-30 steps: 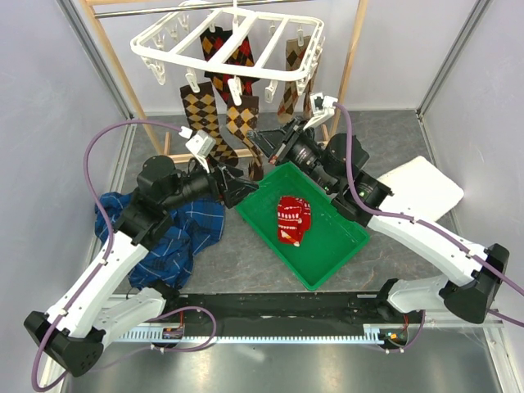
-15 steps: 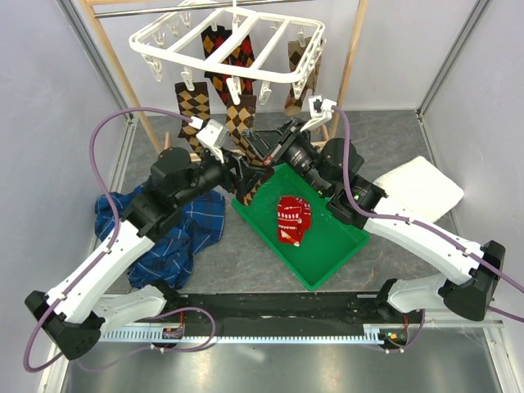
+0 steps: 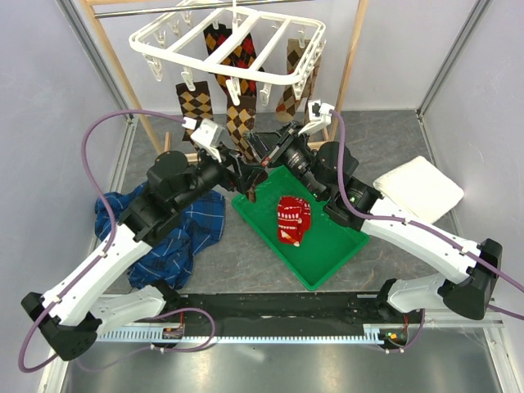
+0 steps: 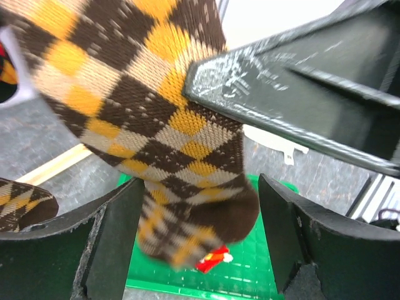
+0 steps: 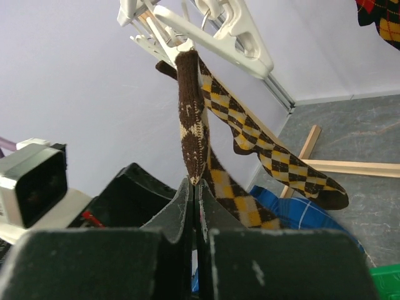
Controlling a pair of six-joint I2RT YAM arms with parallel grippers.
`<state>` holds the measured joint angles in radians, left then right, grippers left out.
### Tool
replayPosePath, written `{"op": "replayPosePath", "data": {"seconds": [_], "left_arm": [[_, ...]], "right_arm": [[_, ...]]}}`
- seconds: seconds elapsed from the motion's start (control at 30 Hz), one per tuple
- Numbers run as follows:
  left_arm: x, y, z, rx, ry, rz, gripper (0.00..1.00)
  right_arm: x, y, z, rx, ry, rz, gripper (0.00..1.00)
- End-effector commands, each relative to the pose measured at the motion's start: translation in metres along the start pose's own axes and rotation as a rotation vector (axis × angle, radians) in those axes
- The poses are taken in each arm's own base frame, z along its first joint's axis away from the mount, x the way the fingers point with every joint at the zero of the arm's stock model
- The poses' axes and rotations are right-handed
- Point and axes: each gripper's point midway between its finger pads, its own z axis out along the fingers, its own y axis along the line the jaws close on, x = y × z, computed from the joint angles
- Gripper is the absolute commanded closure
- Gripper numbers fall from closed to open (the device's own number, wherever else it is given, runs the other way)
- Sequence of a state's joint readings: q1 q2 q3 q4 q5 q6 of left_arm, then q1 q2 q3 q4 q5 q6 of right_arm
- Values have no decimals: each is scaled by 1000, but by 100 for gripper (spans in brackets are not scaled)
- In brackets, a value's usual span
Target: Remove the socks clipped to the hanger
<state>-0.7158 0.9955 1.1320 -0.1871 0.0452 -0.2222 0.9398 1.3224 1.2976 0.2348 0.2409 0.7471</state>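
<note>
Left fingers (image 4: 62, 250) rose to the brown-tan argyle sock (image 4: 156, 94) at centre frame, spread around its toe; right fingers (image 5: 181, 215) pressed together, pinching its edge below the hanger (image 3: 229, 41).

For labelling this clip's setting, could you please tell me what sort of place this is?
Probably a robotics lab test cell staged for laundry: bare panel walls, a white clip hanger of argyle socks on a wooden rack, a green tray.
</note>
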Motion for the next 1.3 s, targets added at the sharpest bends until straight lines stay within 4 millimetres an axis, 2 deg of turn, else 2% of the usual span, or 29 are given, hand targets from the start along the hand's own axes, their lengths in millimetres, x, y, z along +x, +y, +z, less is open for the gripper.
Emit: {"op": "replayPosePath", "data": {"seconds": [0.0,0.13,0.23,0.33,0.4,0.43,0.47,0.53,0.57,0.6,0.67,0.7,0.77,0.87,0.93,1.0,1.03,1.07,1.1,1.17,1.2,1.27], "left_arm": [[-28,-4,-13,-17,-72,-53,20],[-26,-8,-11,-2,-65,-76,20],[-23,-3,-1,-23,-53,-63,20],[-22,6,10,-67,-42,-44,23],[-16,7,19,-68,-18,-28,29],[-19,4,21,-55,-18,-20,34],[-17,4,24,-55,-7,-14,53],[-14,4,24,-54,7,-7,75],[-13,3,24,-43,9,-1,88],[-15,-5,19,0,5,2,91],[-9,-15,14,64,12,23,94],[-9,-26,10,130,13,34,95],[-7,-34,2,185,14,52,96],[-7,-43,-6,237,15,66,97],[-8,-46,-8,253,13,72,97],[-11,-47,-9,258,7,76,98],[-11,-47,-10,261,8,77,98],[-11,-48,-10,265,8,79,98],[-13,-48,-10,266,3,80,98],[-17,-51,-11,280,-3,81,98],[-19,-51,-10,279,-6,80,98],[-21,-50,-9,270,-9,79,98]], "right_arm": [[-16,11,-5,-31,-54,9,100],[-17,12,-6,-34,-56,19,100],[-14,14,-5,-43,-45,37,100],[-10,15,-6,-52,-31,53,100],[-9,15,-8,-54,-29,58,100],[-8,13,-9,-55,-30,58,100],[-9,12,-11,-56,-35,59,100],[-8,8,-12,-44,-34,44,100],[-9,8,-14,-44,-32,28,97],[-7,6,-15,-33,-22,9,86],[-16,10,-19,-35,-28,-60,74],[-17,10,-21,-33,-17,-85,65],[-33,22,-26,-61,-43,-146,57],[-51,34,-28,-70,-62,-217,38],[-62,38,-24,-48,-77,-240,34],[-63,33,-20,2,-56,-269,34],[-77,42,-14,9,-86,-265,34],[-77,41,-12,24,-68,-281,34],[-89,52,-13,21,-73,-286,34],[-81,45,-3,63,-24,-307,35],[-91,55,1,62,-40,-304,35],[-99,57,0,106,-47,-315,37]]}}
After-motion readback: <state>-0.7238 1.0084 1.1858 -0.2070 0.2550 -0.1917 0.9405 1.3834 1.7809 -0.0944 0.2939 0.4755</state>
